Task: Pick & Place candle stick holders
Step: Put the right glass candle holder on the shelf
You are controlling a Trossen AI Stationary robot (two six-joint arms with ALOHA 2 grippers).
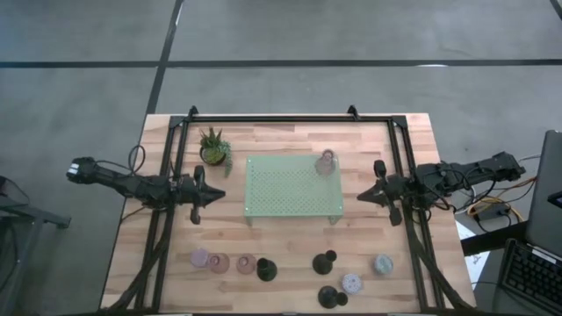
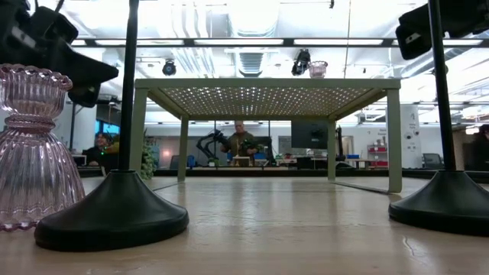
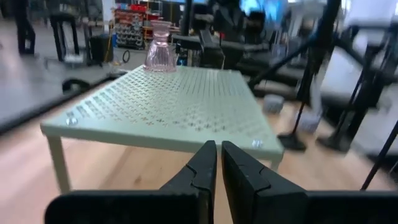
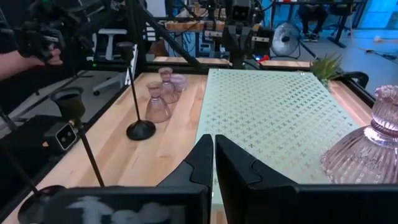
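A pinkish clear glass candle stick holder [image 1: 327, 161] stands on its round base at the far right corner of the pale green perforated tray [image 1: 292, 187]. It also shows in the left wrist view [image 3: 160, 53] and the right wrist view [image 4: 367, 149]. Several other holders stand along the near edge: lilac [image 1: 200, 258], two pink glass [image 1: 219, 262], three black [image 1: 266, 269], pale [image 1: 351, 283] and blue-grey [image 1: 383, 263]. My left gripper [image 1: 215, 195] is shut and empty left of the tray. My right gripper [image 1: 362, 197] is shut and empty right of it.
A small green potted plant [image 1: 213, 147] stands at the far left of the tray. Black frame bars [image 1: 176, 175] run along both sides of the table. In the low view a pink glass holder [image 2: 30, 145] and black holder bases [image 2: 114, 214] stand close.
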